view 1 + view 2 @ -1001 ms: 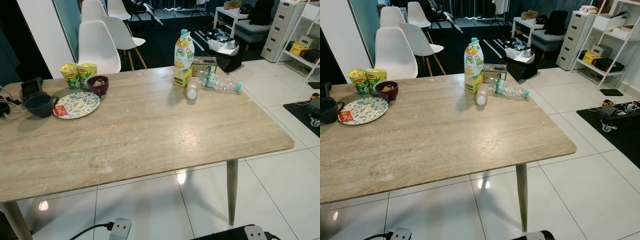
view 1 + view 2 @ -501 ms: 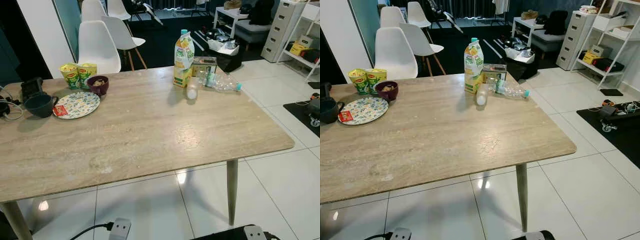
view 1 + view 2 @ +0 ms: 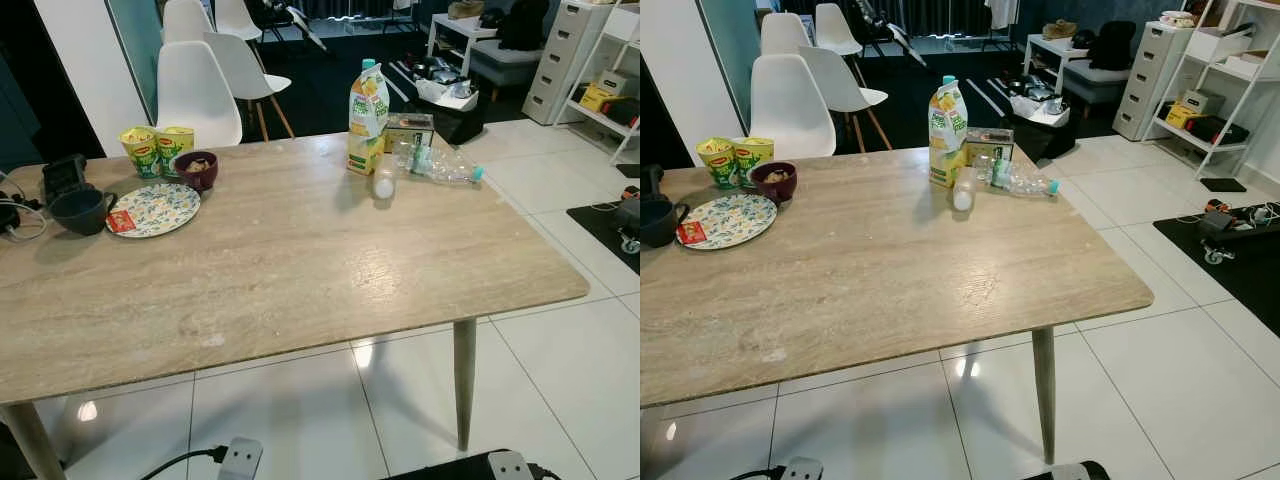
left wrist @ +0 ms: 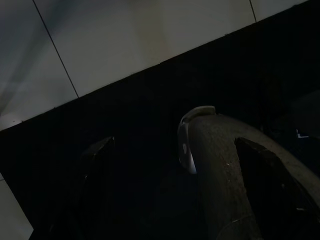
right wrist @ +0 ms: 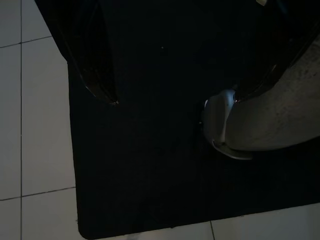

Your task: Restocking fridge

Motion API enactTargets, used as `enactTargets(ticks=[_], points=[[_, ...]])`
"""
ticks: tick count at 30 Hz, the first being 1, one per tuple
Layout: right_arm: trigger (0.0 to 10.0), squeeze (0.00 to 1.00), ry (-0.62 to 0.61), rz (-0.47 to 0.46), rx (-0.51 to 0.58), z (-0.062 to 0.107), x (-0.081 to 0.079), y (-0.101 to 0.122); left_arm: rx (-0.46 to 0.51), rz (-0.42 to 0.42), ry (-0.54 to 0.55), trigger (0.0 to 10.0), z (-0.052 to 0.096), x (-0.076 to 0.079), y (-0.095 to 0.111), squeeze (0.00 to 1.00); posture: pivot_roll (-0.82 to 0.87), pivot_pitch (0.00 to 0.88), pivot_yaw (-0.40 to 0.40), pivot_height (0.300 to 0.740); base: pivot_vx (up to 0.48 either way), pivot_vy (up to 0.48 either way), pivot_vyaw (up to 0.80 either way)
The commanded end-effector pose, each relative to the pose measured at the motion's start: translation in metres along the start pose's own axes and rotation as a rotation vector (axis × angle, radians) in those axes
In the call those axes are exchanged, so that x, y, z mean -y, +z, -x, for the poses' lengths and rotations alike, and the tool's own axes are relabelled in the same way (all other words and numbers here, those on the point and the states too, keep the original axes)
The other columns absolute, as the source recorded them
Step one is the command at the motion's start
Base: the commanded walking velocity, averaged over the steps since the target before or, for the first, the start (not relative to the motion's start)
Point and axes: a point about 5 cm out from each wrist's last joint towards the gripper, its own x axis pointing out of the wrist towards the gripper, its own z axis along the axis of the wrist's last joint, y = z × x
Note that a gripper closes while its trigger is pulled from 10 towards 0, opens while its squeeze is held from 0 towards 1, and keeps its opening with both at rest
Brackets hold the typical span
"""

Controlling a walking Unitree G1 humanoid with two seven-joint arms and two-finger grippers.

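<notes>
A tall juice carton [image 3: 367, 118] with a green cap stands upright at the far side of the surface [image 3: 300, 270]. Just beside it, a small white bottle [image 3: 384, 183] stands, and a clear plastic bottle [image 3: 442, 166] lies on its side.

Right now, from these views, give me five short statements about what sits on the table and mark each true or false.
1. The juice carton stands upright near the far edge of the wooden table. True.
2. The clear plastic bottle stands upright beside the carton. False: it lies on its side, its teal cap pointing toward the table's right edge.
3. The patterned plate sits toward the left end of the table, with a dark mug at its left. True.
4. The small dark bowl rests on top of the plate. False: it stands on the table just behind the plate.
5. Two yellow-green packets stand side by side behind the bowl. True.
</notes>
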Motion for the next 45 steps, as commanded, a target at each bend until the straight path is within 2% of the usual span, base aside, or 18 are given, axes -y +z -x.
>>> enactTargets(ticks=[1, 28, 45], points=[[10.0, 0.00, -0.008, 0.001, -0.007, 0.0002, 0.0022, -0.0007, -0.021, -0.006, -0.007, 10.0, -0.0001, 0.0036, -0.0043, 0.00, 0.02, 0.000, -0.029, 0.740, 0.000, 0.000, 0.00], [10.0, 0.00, -0.006, -0.024, -0.010, 0.0005, 0.0018, -0.0039, -0.023, -0.024, -0.013, 10.0, -0.0006, 0.0051, -0.0030, 0.00, 0.00, 0.000, -0.015, 0.740, 0.000, 0.000, 0.00], [10.0, 0.00, -0.005, -0.028, -0.024, 0.0011, 0.0005, -0.0099, -0.028, -0.027, -0.004, 10.0, 0.0010, -0.0010, -0.0056, 0.00, 0.00, 0.000, -0.006, 0.740, 0.000, 0.000, 0.00]])
